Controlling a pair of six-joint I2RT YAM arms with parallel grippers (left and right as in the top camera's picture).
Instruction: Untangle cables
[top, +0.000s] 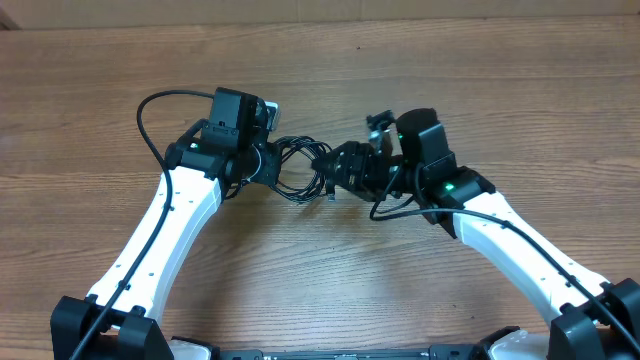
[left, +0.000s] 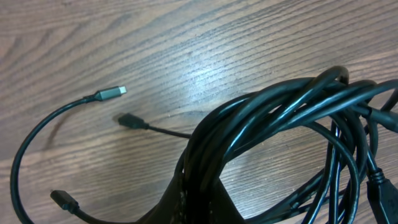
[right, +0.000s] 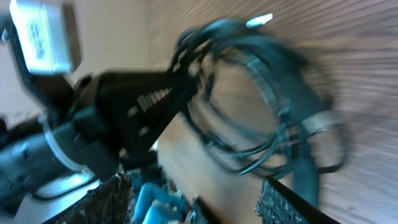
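Held above table (top: 320, 60) centre | cables (top: 300, 168) bunched | left gripper (top: 265, 160) clamped on them | right gripper (right: 202, 202) parted, loops just ahead

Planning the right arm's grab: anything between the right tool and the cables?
Nothing visible blocks it. The cables hang directly ahead of the right tool; the left tool grips them from the opposite side, not in the path.

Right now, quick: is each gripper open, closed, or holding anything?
Left gripper: closed on the cables.
Right gripper: open, fingers apart, nothing clamped.
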